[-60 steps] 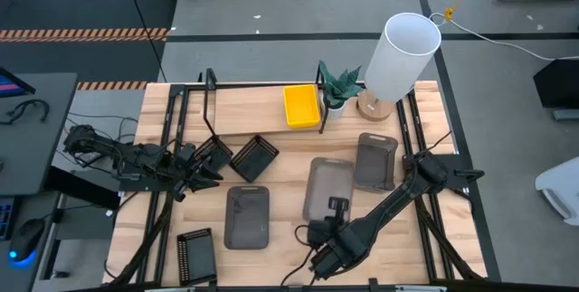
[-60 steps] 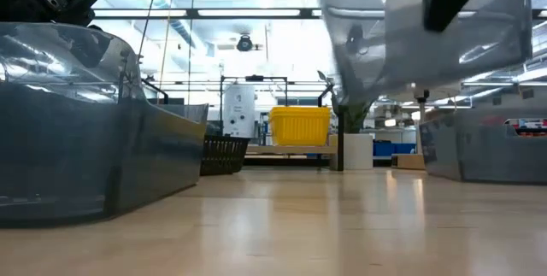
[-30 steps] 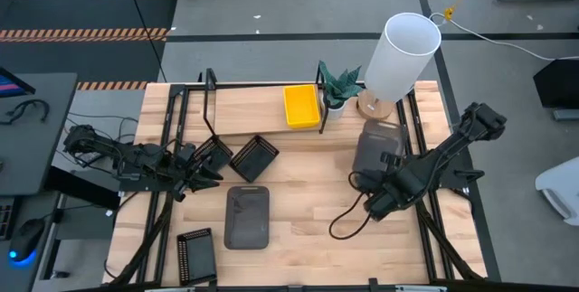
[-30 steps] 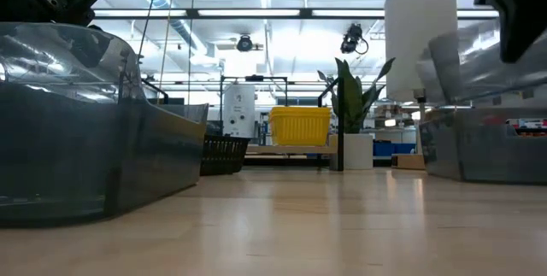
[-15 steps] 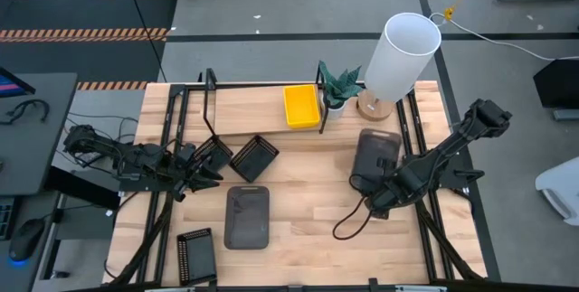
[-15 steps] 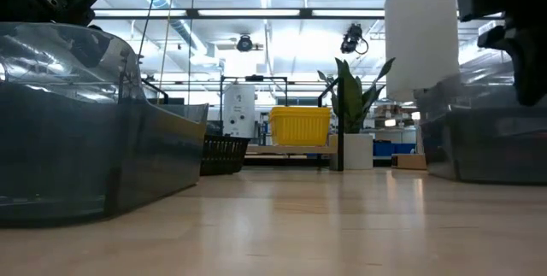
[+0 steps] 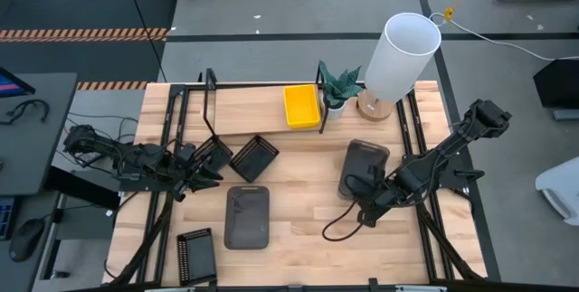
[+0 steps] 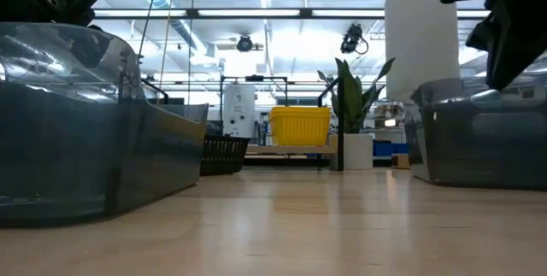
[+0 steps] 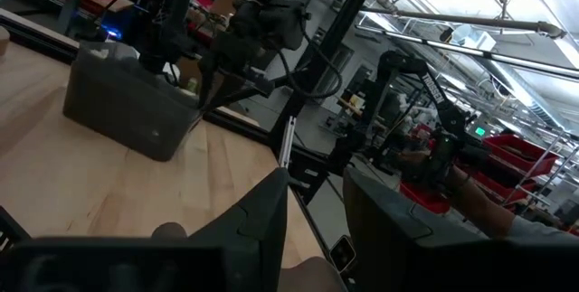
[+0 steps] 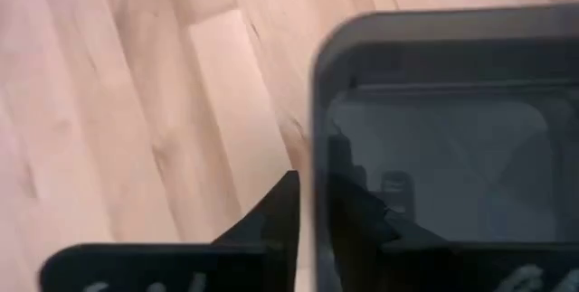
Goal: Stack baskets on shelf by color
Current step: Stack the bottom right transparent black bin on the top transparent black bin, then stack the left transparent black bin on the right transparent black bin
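Two smoky grey baskets sit nested on the table right of centre, and they also show in the low view. My right gripper is at their near end, letting go of the upper one. A third grey basket lies flat at centre. Black slatted baskets: two by my left gripper, one near the front edge. A yellow basket stands on the shelf. My left gripper waits at the left, open. My right gripper is letting go of the upper grey basket at its near end wall, one finger inside the basket and one outside. It comes slanting down from the far right. The basket sits nested in the other grey basket, level on the table.
A tall white lamp and a potted plant stand at the shelf's right end, just beyond the nested baskets. Black frame rails run along both table sides. Bare wood lies between the centre grey basket and the nested pair.
My right gripper has lowered the held grey basket into the other grey basket at the right, then moved toward the table's near and left edges. The nested pair has slid with it a short way along the table.
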Available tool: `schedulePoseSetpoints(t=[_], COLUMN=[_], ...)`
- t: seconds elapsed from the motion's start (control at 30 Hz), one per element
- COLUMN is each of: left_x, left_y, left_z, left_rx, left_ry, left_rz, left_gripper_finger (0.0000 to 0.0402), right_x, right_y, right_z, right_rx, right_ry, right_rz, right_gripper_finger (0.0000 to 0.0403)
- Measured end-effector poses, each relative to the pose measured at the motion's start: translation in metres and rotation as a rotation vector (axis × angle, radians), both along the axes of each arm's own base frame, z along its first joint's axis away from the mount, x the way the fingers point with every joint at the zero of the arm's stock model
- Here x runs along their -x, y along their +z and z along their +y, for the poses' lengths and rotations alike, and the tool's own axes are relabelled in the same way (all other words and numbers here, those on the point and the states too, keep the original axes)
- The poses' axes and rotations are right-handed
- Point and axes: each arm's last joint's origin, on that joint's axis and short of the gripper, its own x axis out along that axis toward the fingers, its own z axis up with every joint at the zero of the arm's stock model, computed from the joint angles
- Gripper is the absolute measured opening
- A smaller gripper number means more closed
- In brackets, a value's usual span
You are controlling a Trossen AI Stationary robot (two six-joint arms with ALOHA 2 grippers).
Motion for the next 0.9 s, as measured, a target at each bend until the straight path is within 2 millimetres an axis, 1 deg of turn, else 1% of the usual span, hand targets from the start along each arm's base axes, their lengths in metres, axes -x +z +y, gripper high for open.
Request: schedulePoseSetpoints(t=[0.23,0.4,0.57,0.77,0.83,0.9], left_x=[0.0,0.0,0.0,0.0,0.0,0.0], left_y=[0.0,0.0,0.0,0.0,0.0,0.0], left_z=[0.0,0.0,0.0,0.0,0.0,0.0], left_rx=[0.0,0.0,0.0,0.0,0.0,0.0], left_ry=[0.0,0.0,0.0,0.0,0.0,0.0], left_rz=[0.0,0.0,0.0,0.0,0.0,0.0], left_gripper_finger=[0.0117,0.0117,0.0117,0.0117,0.0117,0.0117], right_x=[-0.003,-0.007,-0.015,-0.04,-0.052,-0.069], right_y=[0.001,0.011,0.023,0.028,0.027,0.025], right_z=[0.003,0.005,0.009,0.022,0.028,0.036], right_rx=[-0.047,-0.061,-0.024,0.059,0.095,0.125], right_ry=[-0.017,-0.031,-0.038,-0.005,0.008,0.038], right_rz=[-0.011,-0.046,-0.09,-0.117,-0.126,-0.15], right_gripper_finger=[0.011,0.0115,0.0115,0.0115,0.0114,0.0114])
